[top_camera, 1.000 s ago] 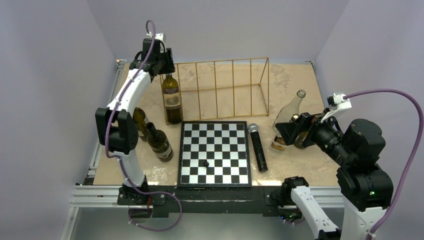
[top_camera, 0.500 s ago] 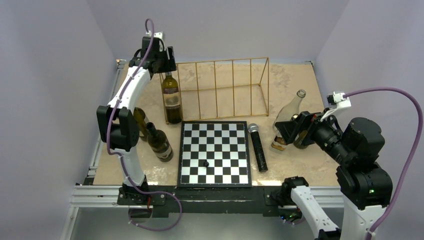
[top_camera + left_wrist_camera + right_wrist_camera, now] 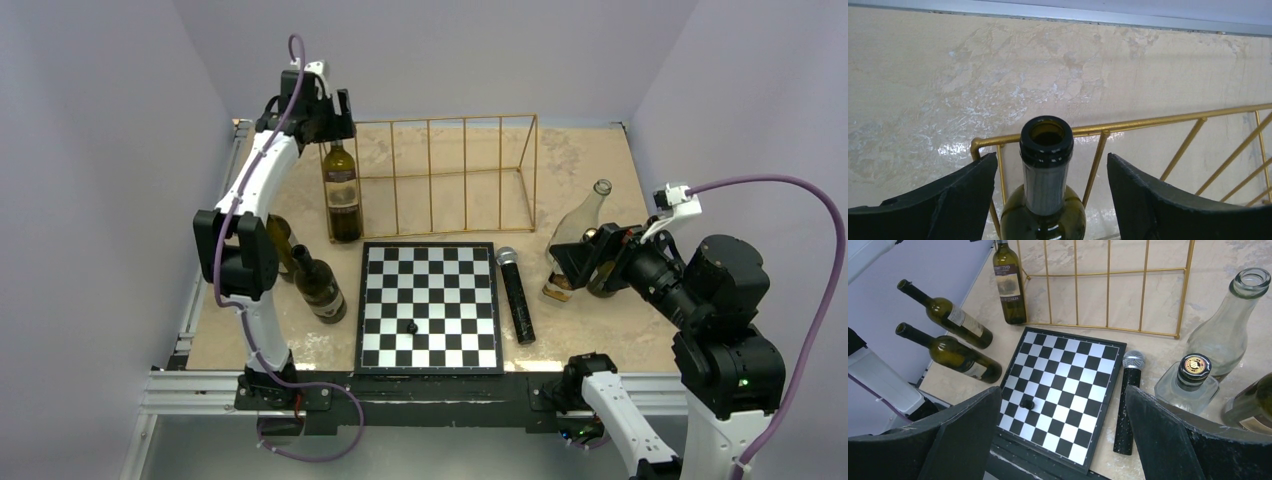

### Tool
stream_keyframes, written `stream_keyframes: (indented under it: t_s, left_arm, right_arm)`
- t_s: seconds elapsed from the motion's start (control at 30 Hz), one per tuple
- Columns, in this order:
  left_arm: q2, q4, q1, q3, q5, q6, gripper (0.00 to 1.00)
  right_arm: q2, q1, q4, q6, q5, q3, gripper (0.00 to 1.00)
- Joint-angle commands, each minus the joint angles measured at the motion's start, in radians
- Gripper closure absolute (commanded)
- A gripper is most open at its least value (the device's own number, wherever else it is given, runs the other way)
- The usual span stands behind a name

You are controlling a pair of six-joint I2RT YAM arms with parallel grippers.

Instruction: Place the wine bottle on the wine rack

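The wine bottle (image 3: pixel 342 195) is dark green with a pale label and stands upright at the left front corner of the gold wire wine rack (image 3: pixel 534 170), apparently just outside the frame. My left gripper (image 3: pixel 330 128) is open at its neck. In the left wrist view the gripper (image 3: pixel 1052 157) has one finger on each side of the bottle's neck (image 3: pixel 1046 170), with a gap on both sides, and the rack's top bar (image 3: pixel 1148 122) runs behind. My right gripper (image 3: pixel 578 257) is open and empty at the right. Its view (image 3: pixel 1063 390) shows the bottle (image 3: pixel 1009 285) and rack (image 3: pixel 1108 285) far off.
Two dark green bottles (image 3: pixel 318 285) (image 3: pixel 280 245) stand at the left by the left arm. A chessboard (image 3: pixel 430 305) with one black piece (image 3: pixel 411 327) lies in front of the rack. A black microphone (image 3: pixel 517 295) lies right of it. A clear bottle (image 3: pixel 580 220) and a capped flask (image 3: pixel 1190 377) stand by my right gripper.
My left gripper has opened wider at the bottle's neck. The bottle has shifted a little and stands straighter. The right arm has not moved.
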Motion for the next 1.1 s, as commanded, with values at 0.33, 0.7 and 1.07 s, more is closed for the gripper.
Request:
stream_keyframes:
  t_s: [0.33,0.7,1.07]
  left_arm:
    - [-0.368,-0.023,0.018,-0.029,0.082,0.063,0.01]
    - [-0.87,-0.18,0.018,-0.359,0.331,0.075,0.01]
    - [-1.239,-0.406,0.016,-0.668,0.252,0.089,0.01]
  right_arm:
    - [0.02,0.003,0.02,-0.012,-0.075,0.02,0.01]
    - [0.036,0.003,0.045,0.005,-0.124,0.019,0.01]
    - [0.033,0.003,0.026,0.007,-0.133,-0.02,0.04]
